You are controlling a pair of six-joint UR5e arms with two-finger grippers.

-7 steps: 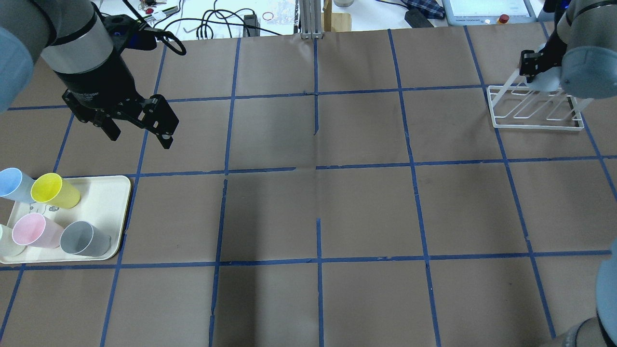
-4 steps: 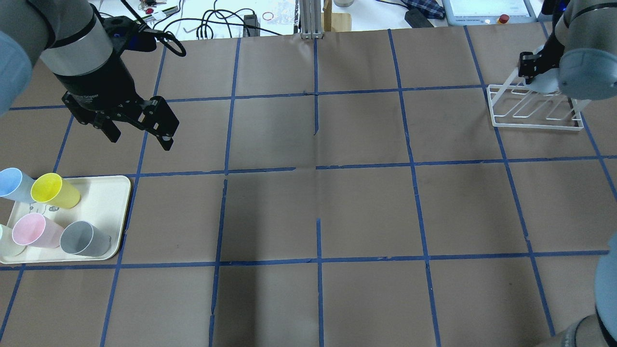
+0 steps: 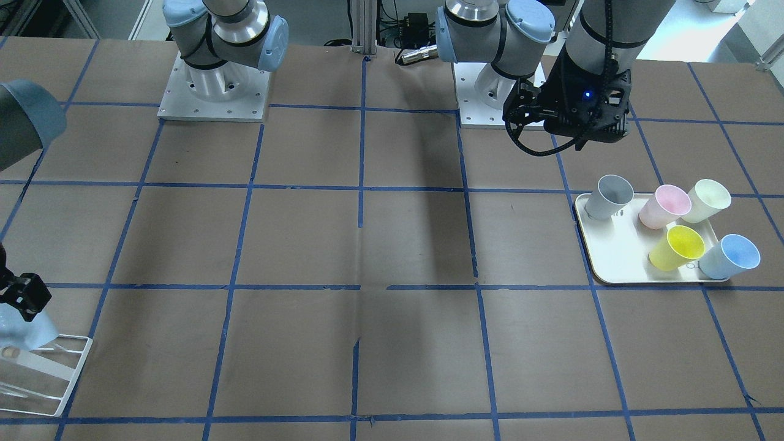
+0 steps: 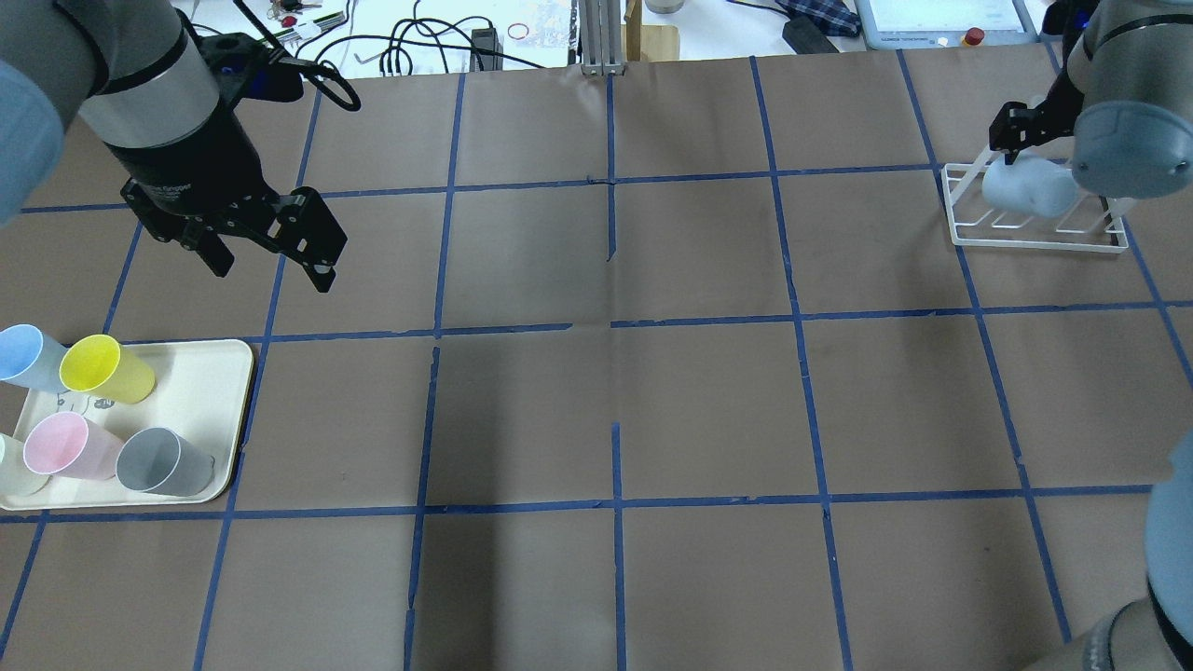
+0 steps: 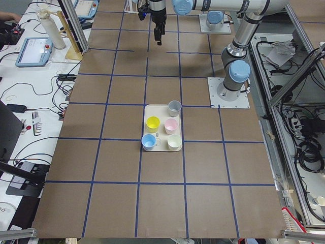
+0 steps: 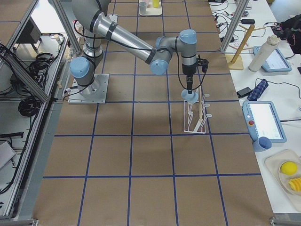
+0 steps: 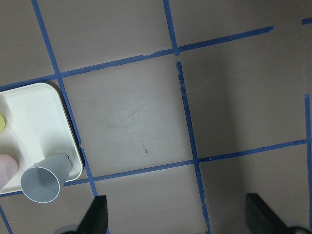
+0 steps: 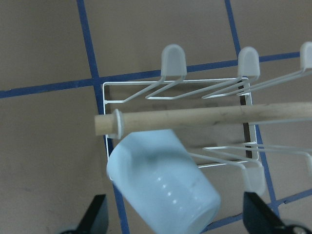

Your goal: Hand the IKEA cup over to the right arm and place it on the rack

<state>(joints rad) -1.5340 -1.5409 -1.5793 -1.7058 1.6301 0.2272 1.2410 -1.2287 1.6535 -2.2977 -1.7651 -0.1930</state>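
Note:
The IKEA cup (image 4: pixel 1025 186) is pale blue and lies tilted on the white wire rack (image 4: pixel 1035 240) at the far right, its base up. It shows close in the right wrist view (image 8: pixel 161 185), below the rack's tan-tipped rod (image 8: pixel 195 119). My right gripper (image 4: pixel 1021 140) is open just above it, fingers (image 8: pixel 97 214) apart from the cup on both sides. My left gripper (image 4: pixel 270 268) is open and empty, hovering beyond the tray. A second pale blue cup (image 4: pixel 23 354) stands at the tray's edge.
The cream tray (image 4: pixel 219 373) at the near left holds yellow (image 4: pixel 107 368), pink (image 4: pixel 65 445), grey (image 4: pixel 163 461) and cream (image 3: pixel 707 200) cups. Cables and a tablet lie beyond the far table edge. Blue tape lines grid the brown table.
The right gripper has let go of the pale blue cup and stayed in place. The cup has dropped onto the rack and tipped over. The left gripper has barely moved.

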